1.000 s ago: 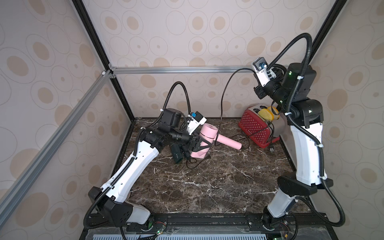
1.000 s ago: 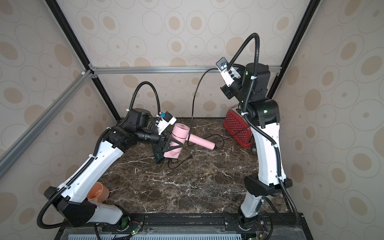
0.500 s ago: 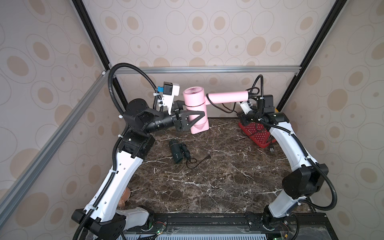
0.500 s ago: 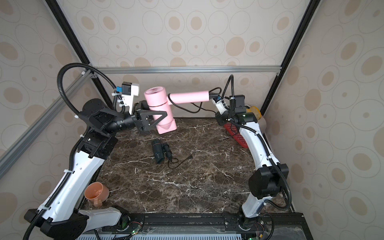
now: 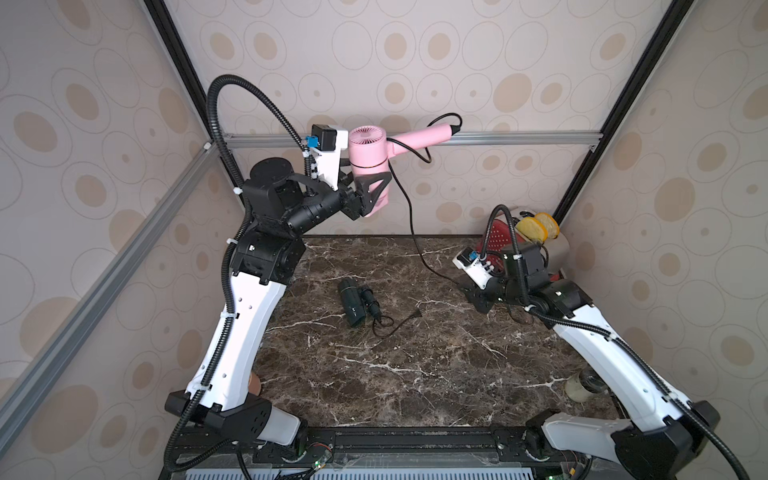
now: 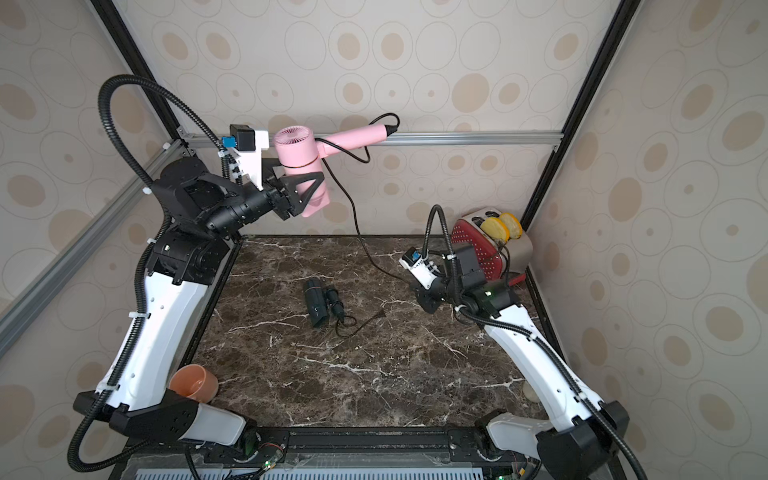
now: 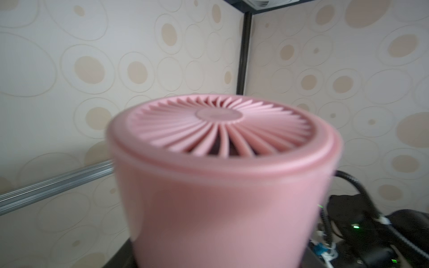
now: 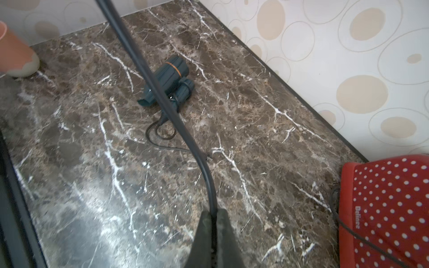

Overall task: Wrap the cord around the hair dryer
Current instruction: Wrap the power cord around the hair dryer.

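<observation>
Most of the wrapping was judged to be left undone. The dryer (image 5: 368, 153) was held high above the table (image 5: 415, 374). Its barrel was clamped between the fingers of the left gripper (image 5: 374, 191), with the intake grille turned upward and the handle stuck out sideways from the jaws, toward the right arm's side. The cord (image 5: 409, 212) was seen to leave the handle's far end and curl back along the handle in what looked like one slack loop. Whether that loop passed fully round the handle could not be told.

From just beside the left gripper the cord dropped in a long free run to the right gripper (image 5: 473, 293), low over the table. There it was pinched between jaws closed almost completely upon it. The plug and any length beyond that grip were not seen. Further turns about the handle, drawn snug, were therefore judged to be needed.

Below and between the two grippers, a dark dryer (image 5: 351, 301) with its own thin cord lay on the table, apart from both. A toaster (image 5: 498, 241) stood just behind the right gripper. A cup (image 6: 193, 382) lay far below the left gripper, by that arm's base.
</observation>
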